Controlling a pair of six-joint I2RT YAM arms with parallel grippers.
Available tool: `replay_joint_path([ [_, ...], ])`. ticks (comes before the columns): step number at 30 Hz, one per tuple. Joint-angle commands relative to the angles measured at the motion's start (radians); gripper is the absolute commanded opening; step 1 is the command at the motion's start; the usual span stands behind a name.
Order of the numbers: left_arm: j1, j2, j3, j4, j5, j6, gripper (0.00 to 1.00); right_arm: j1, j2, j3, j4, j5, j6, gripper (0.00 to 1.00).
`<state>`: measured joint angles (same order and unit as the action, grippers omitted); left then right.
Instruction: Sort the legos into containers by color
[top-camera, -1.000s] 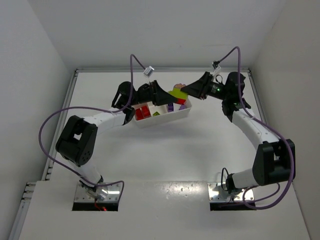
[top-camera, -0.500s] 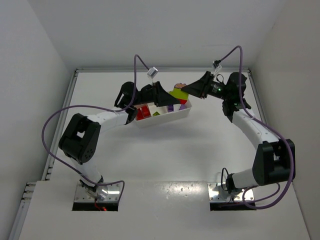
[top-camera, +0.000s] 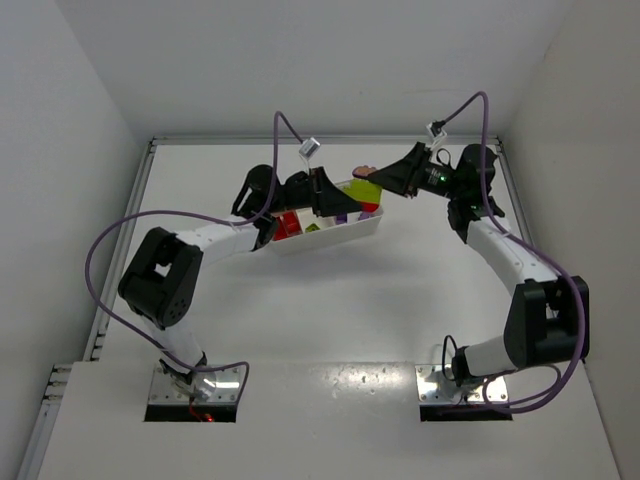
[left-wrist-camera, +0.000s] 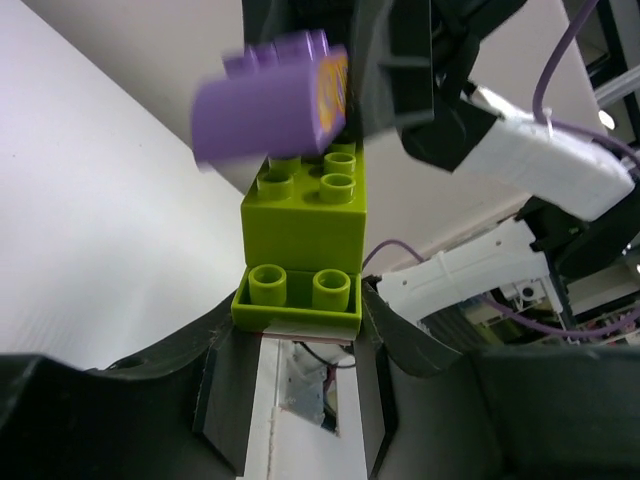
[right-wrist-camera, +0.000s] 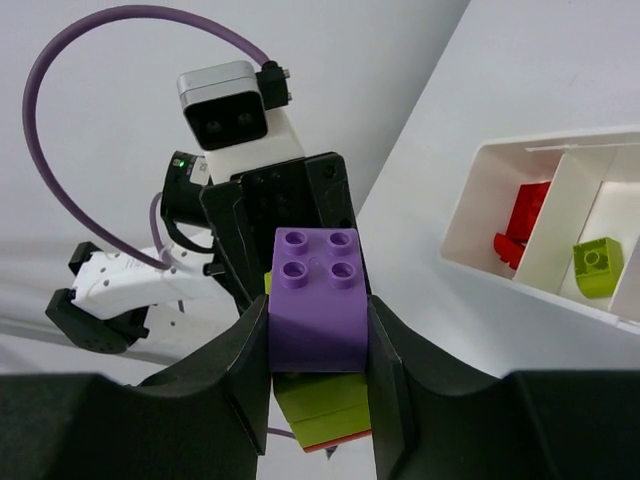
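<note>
while a red plastic brick (right-wrist-camera: 520, 225) and a small yellow-green brick (right-wrist-camera: 597, 268) lie in neighbouring compartments of the white rectangular plastic tray (top-camera: 350, 236), the arms meet above its far side: the left gripper (left-wrist-camera: 297, 310) is clamped on the yellow-green plastic stack (left-wrist-camera: 305, 215), and the right gripper (right-wrist-camera: 318, 330) pinches the purple plastic brick (right-wrist-camera: 318, 300), tilted over the stack's top studs.
</note>
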<state>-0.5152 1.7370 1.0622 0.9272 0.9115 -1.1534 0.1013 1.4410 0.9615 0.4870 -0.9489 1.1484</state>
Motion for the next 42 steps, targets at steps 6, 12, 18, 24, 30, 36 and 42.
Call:
replay_joint_path([
  [6,0.017,-0.111,-0.05,-0.085,0.049,0.165,0.04,-0.072,-0.013,0.013,0.041,0.067,-0.007,0.0],
  [12,0.05,-0.214,-0.083,-0.304,0.063,0.403,0.04,-0.081,-0.013,0.013,0.019,0.044,-0.088,0.0],
  [18,0.125,-0.371,-0.116,-0.53,-0.055,0.593,0.04,-0.011,0.05,0.115,-0.325,0.215,-0.388,0.0],
  [24,0.158,-0.444,-0.116,-0.668,-0.125,0.699,0.04,0.032,0.221,0.233,-0.528,0.367,-0.513,0.0],
  [30,0.19,-0.467,-0.116,-0.715,-0.135,0.736,0.04,0.051,0.352,0.299,-0.581,0.418,-0.575,0.0],
  [36,0.199,-0.449,-0.107,-0.715,-0.135,0.747,0.04,0.06,0.429,0.319,-0.581,0.404,-0.584,0.06],
  [42,0.208,-0.378,-0.077,-0.725,-0.099,0.747,0.04,0.078,0.449,0.355,-0.568,0.337,-0.584,0.68],
])
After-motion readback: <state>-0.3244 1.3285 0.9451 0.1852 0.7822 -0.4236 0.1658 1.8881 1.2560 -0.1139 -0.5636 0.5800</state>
